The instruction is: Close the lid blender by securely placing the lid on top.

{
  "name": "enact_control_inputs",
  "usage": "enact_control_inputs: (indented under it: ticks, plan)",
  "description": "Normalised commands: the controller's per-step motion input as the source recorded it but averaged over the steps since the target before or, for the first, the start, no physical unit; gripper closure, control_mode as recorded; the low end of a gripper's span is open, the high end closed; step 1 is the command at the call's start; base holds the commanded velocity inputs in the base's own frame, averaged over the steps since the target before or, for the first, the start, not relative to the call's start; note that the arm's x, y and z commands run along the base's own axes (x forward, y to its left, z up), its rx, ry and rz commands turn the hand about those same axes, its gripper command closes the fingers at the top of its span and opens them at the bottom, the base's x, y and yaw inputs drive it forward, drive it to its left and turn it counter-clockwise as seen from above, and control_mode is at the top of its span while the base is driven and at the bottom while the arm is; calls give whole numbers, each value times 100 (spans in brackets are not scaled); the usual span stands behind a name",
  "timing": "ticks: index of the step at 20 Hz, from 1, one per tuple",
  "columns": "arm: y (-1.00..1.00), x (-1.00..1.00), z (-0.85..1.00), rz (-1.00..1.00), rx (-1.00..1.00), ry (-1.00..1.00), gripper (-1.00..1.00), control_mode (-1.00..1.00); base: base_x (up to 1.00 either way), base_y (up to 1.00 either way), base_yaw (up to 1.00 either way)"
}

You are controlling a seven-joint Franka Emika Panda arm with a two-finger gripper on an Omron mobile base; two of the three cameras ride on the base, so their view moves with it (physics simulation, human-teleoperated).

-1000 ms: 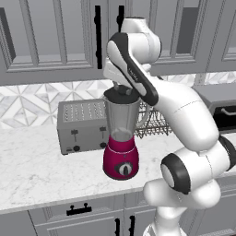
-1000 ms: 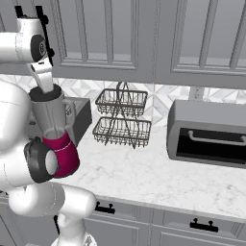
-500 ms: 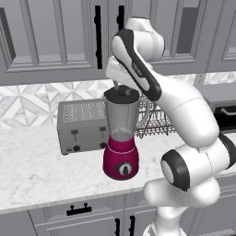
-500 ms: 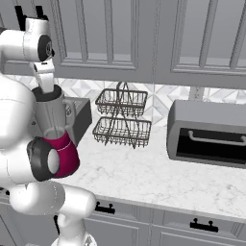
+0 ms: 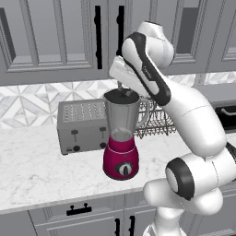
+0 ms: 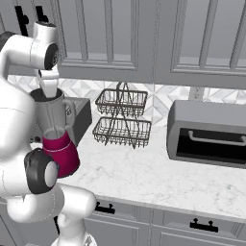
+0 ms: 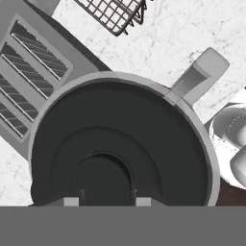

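Observation:
The blender (image 5: 120, 156) stands on the marble counter, its magenta base (image 6: 60, 153) carrying the clear grey jar with the side handle (image 7: 199, 72). The black round lid (image 7: 120, 144) lies level inside the jar's rim (image 5: 120, 96), covering the opening. My gripper (image 7: 107, 201) points straight down at the jar top (image 5: 122, 89). Its two fingertips are spread open on either side of the raised knob at the lid's centre (image 7: 103, 175), so it is not shut on the lid. From the right base view the hand (image 6: 48, 84) sits directly over the dark lid (image 6: 38, 94).
A silver toaster (image 5: 83, 124) stands just left of and behind the blender. A two-tier wire rack (image 6: 122, 120) is to its right, then a grey toaster oven (image 6: 209, 134). Wall cabinets (image 5: 55, 37) hang close above the arm.
The hand has shifted only slightly over the jar top and the upper arm has changed pose a little. The lid stays at the jar's rim and the blender has not moved.

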Motion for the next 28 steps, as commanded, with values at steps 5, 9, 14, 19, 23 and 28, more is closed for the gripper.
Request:
enact_control_inputs:
  ticks: [5,9,14,19,23,28]
  plan:
    - [0,-1,0,0,1,-11,-100,-100,0,0,0]
    - [0,-20,11,0,0,-16,-100,-100,0,0,0]
    - [0,-63,20,0,0,-21,-100,-100,0,0,0]
    - [-2,-83,8,0,0,-20,-100,-100,0,0,0]
    - [-32,-74,0,0,0,-20,-100,-100,0,0,0]
    - [-80,-29,0,0,0,-11,-100,-100,0,0,0]
